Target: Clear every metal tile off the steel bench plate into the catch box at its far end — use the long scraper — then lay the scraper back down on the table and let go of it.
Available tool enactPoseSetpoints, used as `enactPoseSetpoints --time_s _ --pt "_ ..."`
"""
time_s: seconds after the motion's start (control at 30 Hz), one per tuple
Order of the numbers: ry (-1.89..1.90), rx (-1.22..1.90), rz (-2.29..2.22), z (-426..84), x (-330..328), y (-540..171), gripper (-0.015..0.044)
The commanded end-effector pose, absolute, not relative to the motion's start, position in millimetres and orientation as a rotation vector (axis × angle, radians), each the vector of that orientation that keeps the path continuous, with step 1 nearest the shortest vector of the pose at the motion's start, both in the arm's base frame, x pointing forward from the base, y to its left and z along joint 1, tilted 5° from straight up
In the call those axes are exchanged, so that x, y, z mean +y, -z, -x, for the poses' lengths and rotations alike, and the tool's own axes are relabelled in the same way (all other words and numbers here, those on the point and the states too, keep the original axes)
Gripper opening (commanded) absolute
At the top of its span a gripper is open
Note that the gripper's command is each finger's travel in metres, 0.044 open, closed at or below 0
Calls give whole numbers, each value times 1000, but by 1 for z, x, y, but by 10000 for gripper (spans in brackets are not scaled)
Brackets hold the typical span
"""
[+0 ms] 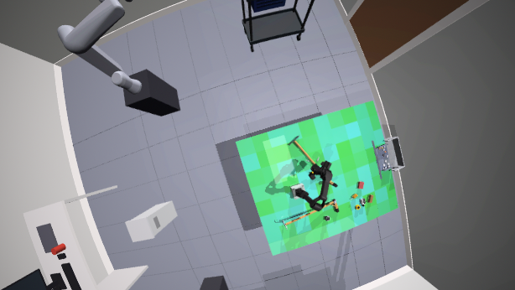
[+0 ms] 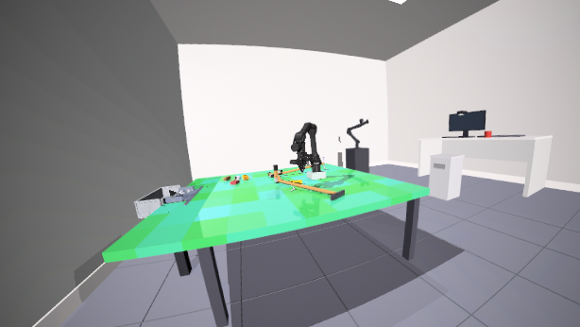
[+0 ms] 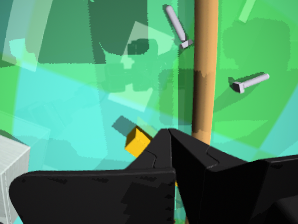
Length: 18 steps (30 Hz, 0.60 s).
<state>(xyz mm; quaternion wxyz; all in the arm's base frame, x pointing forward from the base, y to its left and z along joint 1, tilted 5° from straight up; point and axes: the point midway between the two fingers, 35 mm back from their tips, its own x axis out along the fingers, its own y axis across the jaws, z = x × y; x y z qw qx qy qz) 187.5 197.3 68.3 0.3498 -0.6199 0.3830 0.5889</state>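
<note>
A long wooden-handled tool with a wide dark head, apparently the long scraper [image 1: 305, 152] [image 2: 309, 188] [image 3: 205, 45], lies on the table. Its handle runs up the wrist view just right of the fingertips. My gripper [image 2: 301, 170] [image 3: 166, 135] is shut and empty, pointing down above the table near the handle, left of it in the wrist view. The steel bench plate [image 1: 377, 164] [image 2: 193, 196] stands at the table's far edge with several small grey metal tiles [image 1: 384, 162] on it. The open grey catch box [image 1: 392, 152] [image 2: 148, 208] is at its outer end. The arm hides part of the handle.
A yellow block [image 3: 137, 143] lies beside the fingertips. Two grey bolts [image 3: 176, 24] [image 3: 254, 82] lie either side of the handle. A second wooden-handled tool [image 1: 303, 216] lies beside the arm's base. A red block [image 1: 361, 184] and several small objects lie toward the plate's side.
</note>
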Motion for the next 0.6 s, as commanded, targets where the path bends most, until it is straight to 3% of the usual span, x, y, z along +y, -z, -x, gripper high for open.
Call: enactPoseSetpoints --time_s 0.0,0.57 --pt "-1532 996 1611 -187 195 -55 0" --pt "-1534 997 1608 -185 189 -11 0"
